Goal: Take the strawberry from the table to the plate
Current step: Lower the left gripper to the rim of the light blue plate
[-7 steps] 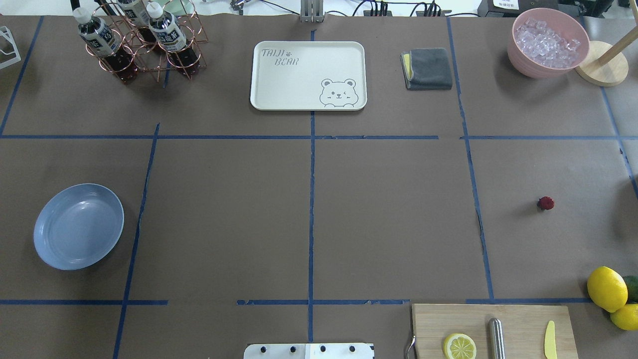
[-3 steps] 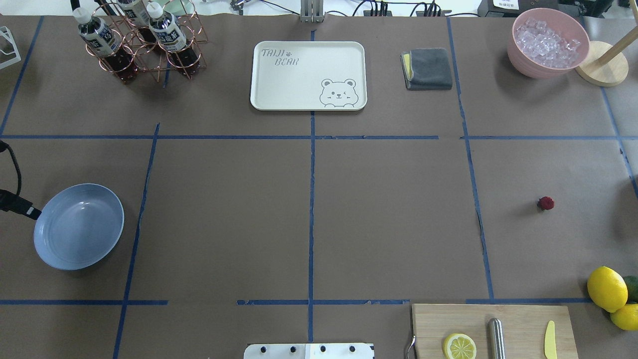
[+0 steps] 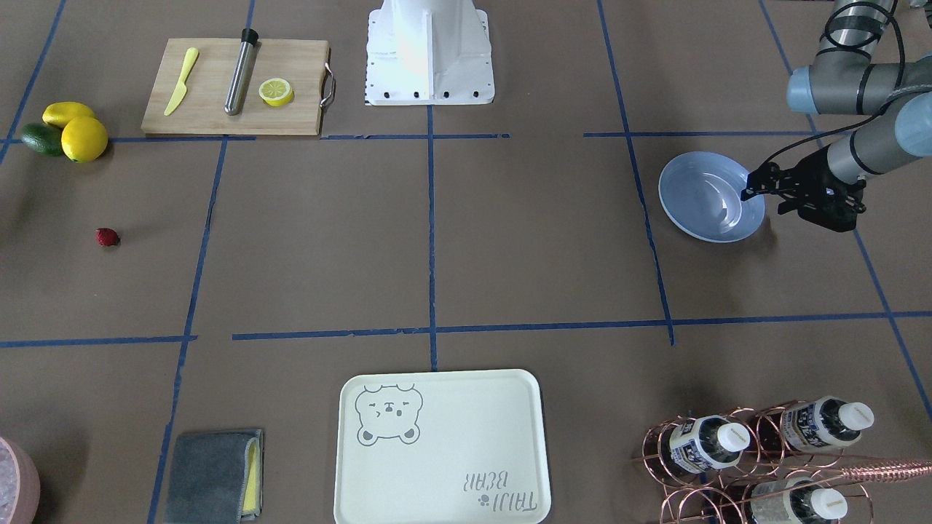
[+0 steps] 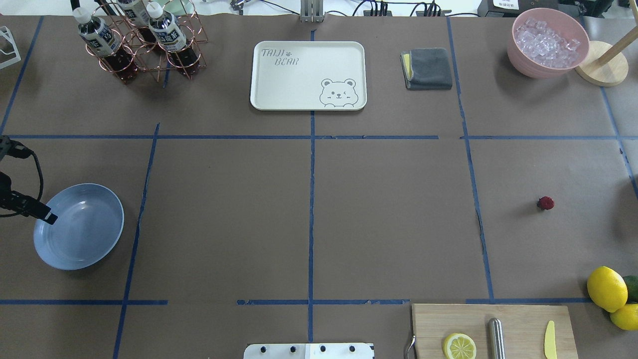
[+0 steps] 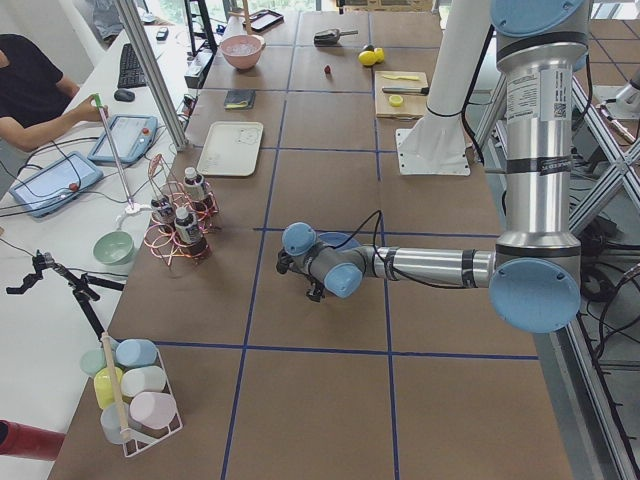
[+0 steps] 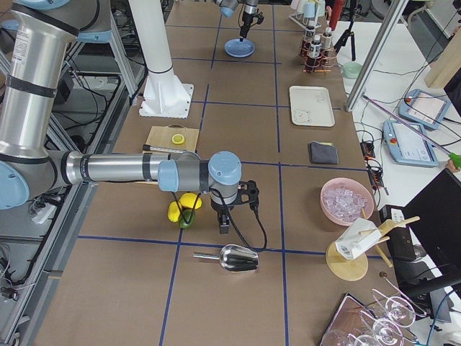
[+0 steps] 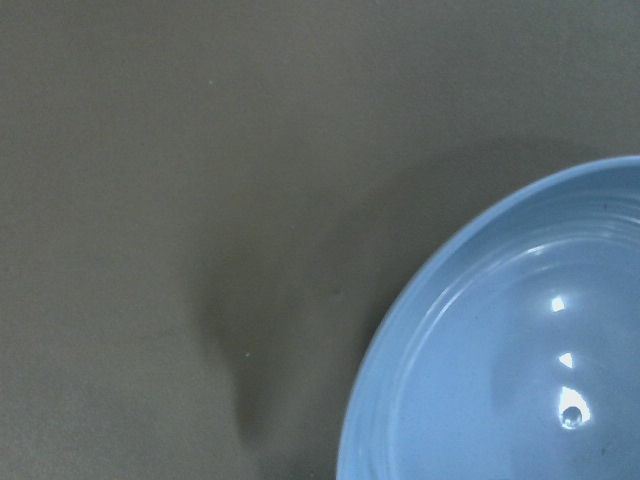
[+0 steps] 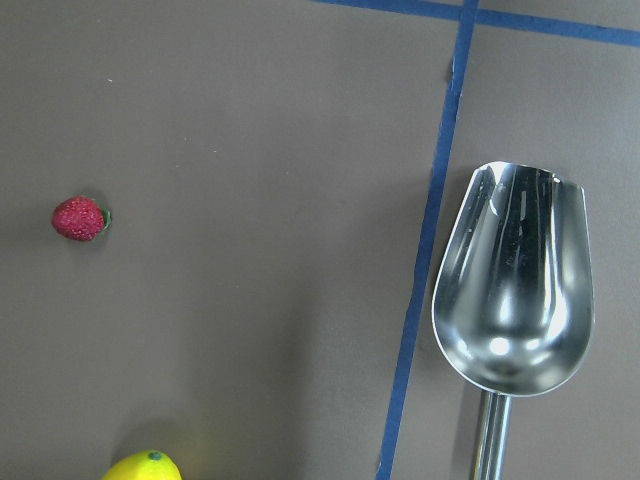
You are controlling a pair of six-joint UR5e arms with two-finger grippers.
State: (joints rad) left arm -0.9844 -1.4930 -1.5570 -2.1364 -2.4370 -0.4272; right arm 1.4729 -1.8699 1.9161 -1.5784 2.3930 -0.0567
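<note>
The strawberry (image 4: 546, 203) lies on the tabletop (image 4: 389, 219) at the robot's right, near the lemons (image 4: 606, 288) and well apart from the plate (image 4: 115, 222), so the right arm (image 6: 144, 169) is nearer than the left arm (image 3: 859, 153) at the plate's rim; the left jaws are closing, and the state of the right jaws cannot be told.

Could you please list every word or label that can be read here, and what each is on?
"TAIJI BEAR": on the cream rectangular tray.
Labels of the dark drink bottles with white caps: too small to read.
White sticker on the left arm: also too small.
</note>
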